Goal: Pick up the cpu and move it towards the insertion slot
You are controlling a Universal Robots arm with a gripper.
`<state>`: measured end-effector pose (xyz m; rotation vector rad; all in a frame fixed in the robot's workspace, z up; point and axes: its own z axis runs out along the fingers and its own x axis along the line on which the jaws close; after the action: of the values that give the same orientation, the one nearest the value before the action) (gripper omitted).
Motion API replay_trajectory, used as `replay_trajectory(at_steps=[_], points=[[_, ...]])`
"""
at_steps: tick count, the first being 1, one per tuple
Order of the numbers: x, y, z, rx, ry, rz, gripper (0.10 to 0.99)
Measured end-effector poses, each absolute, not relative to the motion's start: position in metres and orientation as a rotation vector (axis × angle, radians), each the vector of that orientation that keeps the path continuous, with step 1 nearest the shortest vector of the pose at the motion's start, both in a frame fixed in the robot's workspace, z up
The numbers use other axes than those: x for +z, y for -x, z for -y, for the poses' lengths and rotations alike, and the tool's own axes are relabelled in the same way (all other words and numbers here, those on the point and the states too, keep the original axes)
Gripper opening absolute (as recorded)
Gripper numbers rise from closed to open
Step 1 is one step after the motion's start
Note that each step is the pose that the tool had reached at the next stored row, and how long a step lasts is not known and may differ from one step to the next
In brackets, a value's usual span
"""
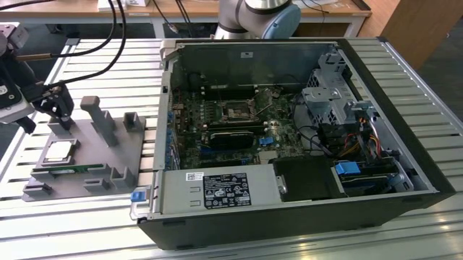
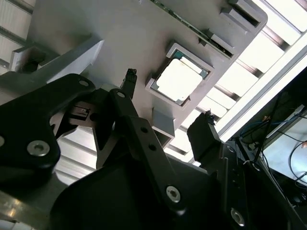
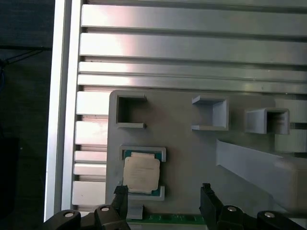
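Note:
The cpu (image 1: 59, 151) lies flat in a square cradle on the grey holder plate (image 1: 94, 157), at the exterior view's left. Its silver top shows in both wrist views (image 2: 180, 79) (image 3: 140, 173). My gripper (image 1: 45, 116) hangs above the plate's far end, just beyond the chip. It is open (image 3: 164, 191) and holds nothing. One black fingertip (image 3: 121, 194) stands close beside the chip's corner, the other fingertip (image 3: 207, 191) well apart from it. The insertion slot (image 1: 237, 112), a dark square socket with a metal frame, sits on the motherboard inside the open computer case.
A green memory stick (image 1: 69, 170) lies along the plate's near edge. Grey upright posts (image 1: 97, 116) rise from the plate. The black computer case (image 1: 304, 162) has high walls, a drive cage and cables. All rests on a slatted aluminium table (image 1: 108, 59).

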<state>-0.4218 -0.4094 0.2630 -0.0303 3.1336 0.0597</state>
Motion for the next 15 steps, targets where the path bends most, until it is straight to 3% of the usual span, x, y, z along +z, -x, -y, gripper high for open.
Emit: replay_trajectory(at_steps=[15], points=[[0.2545,0.4238,0.4094,0.06,0.03,-3.134,0.706]])
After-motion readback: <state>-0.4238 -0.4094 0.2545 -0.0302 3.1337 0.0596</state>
